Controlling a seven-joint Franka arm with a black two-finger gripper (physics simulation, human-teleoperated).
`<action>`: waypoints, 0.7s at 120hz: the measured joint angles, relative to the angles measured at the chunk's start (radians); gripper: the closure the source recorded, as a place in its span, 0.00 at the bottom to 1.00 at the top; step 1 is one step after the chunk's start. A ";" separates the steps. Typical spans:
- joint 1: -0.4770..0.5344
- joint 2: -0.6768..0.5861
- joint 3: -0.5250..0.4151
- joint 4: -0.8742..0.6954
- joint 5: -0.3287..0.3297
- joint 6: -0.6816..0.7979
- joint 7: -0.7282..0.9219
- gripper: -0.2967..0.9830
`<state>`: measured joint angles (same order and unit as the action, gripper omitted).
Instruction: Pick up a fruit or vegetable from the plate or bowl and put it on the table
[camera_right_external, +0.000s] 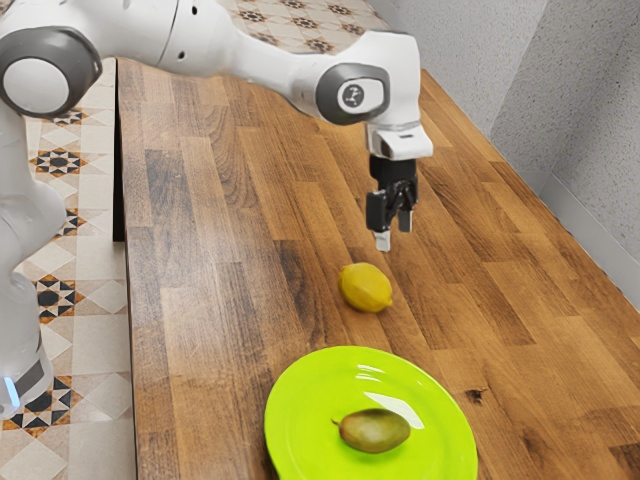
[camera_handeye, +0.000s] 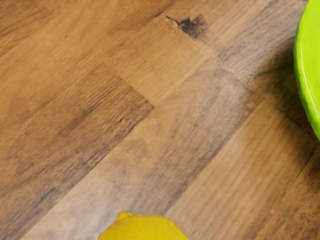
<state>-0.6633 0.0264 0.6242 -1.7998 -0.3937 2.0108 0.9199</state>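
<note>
- Exterior view: we have the white arm (camera_right_external: 265, 62) coming in from the view's upper left, its hand pointing down over the wooden counter (camera_right_external: 220, 330).
- Pincer (camera_right_external: 394, 232): released. We see a gap between its two fingers, nothing gripped in it.
- Lemon (camera_right_external: 366, 288): yellow, whole, lying on its side on the bare wood of the counter. In this view it sits just below the fingertips, apart from them. We place it outside the plate, near the rim.
- Plate (camera_right_external: 292, 408): bright lime green, round, glossy, running out of the view's lower edge. We note pale reflections on its surface.
- Green-brown fruit (camera_right_external: 375, 431): a single oval piece with a short stem, lying on the plate, near its middle.
- Surroundings: patterned tile floor (camera_right_external: 95, 345) at the exterior view's left; speckled grey wall (camera_right_external: 590, 130) at the exterior view's right, beyond the counter.
- Wrist view: we look down on wood grain and a dark knot (camera_handeye: 192, 26). The top of the lemon shows, cut off by the picture's edge; part of the green plate's rim also shows, with wood between the two.
</note>
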 joint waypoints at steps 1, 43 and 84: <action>-0.001 0.000 0.000 0.000 -0.004 0.002 0.000 0.25; 0.051 0.128 -0.089 0.391 0.140 -0.091 -0.938 0.23; 0.254 0.033 -0.115 0.456 0.221 -0.488 -1.913 0.23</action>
<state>-0.4088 0.0594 0.5090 -1.3438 -0.1724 1.5230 -0.9928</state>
